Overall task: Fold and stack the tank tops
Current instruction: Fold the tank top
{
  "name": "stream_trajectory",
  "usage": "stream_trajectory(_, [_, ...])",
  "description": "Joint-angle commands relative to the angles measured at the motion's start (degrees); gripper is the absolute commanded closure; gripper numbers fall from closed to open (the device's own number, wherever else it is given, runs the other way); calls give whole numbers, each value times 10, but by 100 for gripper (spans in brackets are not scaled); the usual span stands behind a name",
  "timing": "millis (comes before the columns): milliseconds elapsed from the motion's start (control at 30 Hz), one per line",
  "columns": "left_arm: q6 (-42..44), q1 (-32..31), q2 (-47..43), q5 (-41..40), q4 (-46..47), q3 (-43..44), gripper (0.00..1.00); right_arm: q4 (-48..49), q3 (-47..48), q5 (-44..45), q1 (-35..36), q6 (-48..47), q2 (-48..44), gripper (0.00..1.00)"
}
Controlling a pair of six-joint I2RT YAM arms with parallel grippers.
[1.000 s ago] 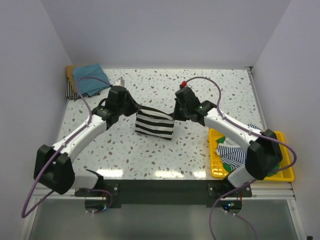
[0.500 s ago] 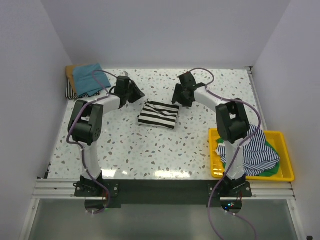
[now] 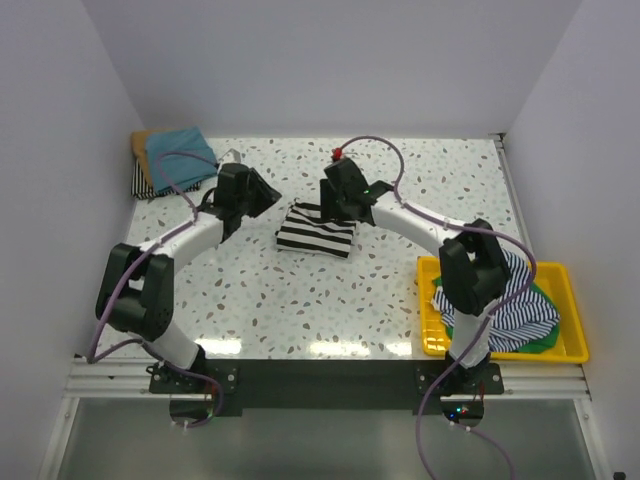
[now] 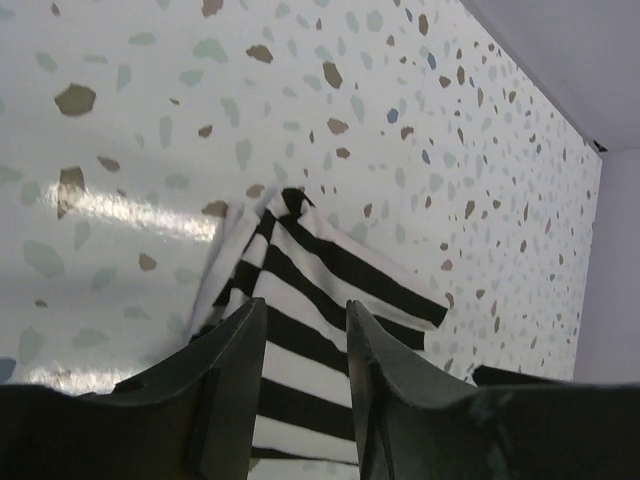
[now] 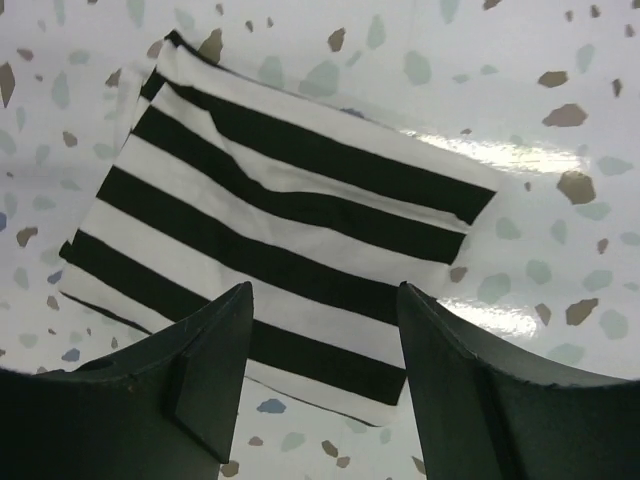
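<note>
A folded black-and-white striped tank top (image 3: 316, 230) lies flat in the middle of the table, a neat rectangle. My left gripper (image 3: 268, 195) hovers just off its far left corner, open, with the stripes (image 4: 330, 290) showing through the gap and nothing between its fingers (image 4: 240, 350). Over the cloth's far edge my right gripper (image 3: 333, 208) stands wide open above the striped top (image 5: 280, 220), empty too. A stack at the back left has a teal-blue tank top (image 3: 180, 155) on top, tan (image 3: 140, 146) and striped (image 3: 143, 186) cloth under it.
A yellow tray (image 3: 500, 354) at the right front holds a crumpled striped tank top (image 3: 500, 300) over a green one (image 3: 545, 335). The right arm's cable loops above the table's far middle. White walls close in the table on three sides.
Both grippers opened and let go of the striped top. It dropped from a raised, draped fold to lie flat on the table. Both arms shifted but stay by its far edge.
</note>
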Motion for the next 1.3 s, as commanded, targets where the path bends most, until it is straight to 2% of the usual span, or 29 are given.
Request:
stream_trajectory(0, [-34, -23, -61, -16, -3, -48, 58, 0, 1, 32, 5, -32, 28, 38])
stream_trajectory(200, [-28, -28, -115, 9, -20, -92, 59, -7, -11, 24, 6, -20, 69, 42])
stream_trajectory(367, [-23, -27, -177, 11, -56, -141, 58, 37, -127, -18, 27, 50, 11, 50])
stream_trajectory(467, [-11, -26, -209, 8, -78, -151, 57, 66, -207, -27, 66, 132, -49, 50])
stream_trajectory(500, [-5, -23, -215, 9, -91, -151, 57, 88, -234, -42, 94, 188, -73, 51])
stream_trajectory(567, [3, -18, -228, 9, -107, -148, 56, 172, -310, -47, 134, 259, -132, 53])
stream_trajectory(600, [7, -9, -231, 15, -109, -146, 56, 192, -322, -41, 188, 316, -143, 53])
stream_trajectory(700, [24, 12, -238, 29, -123, -133, 56, 214, -307, 24, 276, 354, -161, 51])
stream_trajectory(733, [36, 15, -239, 33, -126, -123, 56, 210, -296, 62, 288, 349, -164, 49])
stream_trajectory(867, [50, 26, -245, 53, -161, -108, 56, 136, -233, 103, 294, 294, -182, 46])
stream_trajectory(933, [46, 26, -258, 58, -165, -124, 57, 117, -219, 113, 291, 235, -197, 43])
stream_trajectory(1000, [35, 25, -268, 70, -161, -144, 60, 57, -187, 138, 290, 182, -200, 41])
stream_trajectory(1067, [22, 19, -280, 75, -154, -178, 62, 7, -162, 144, 277, 149, -192, 38])
stream_trajectory(1167, [8, 4, -290, 54, -161, -208, 66, -18, -154, 135, 252, 109, -168, 36])
stream_trajectory(1267, [-6, -50, -298, 24, -173, -223, 68, -21, -155, 102, 223, 85, -144, 34])
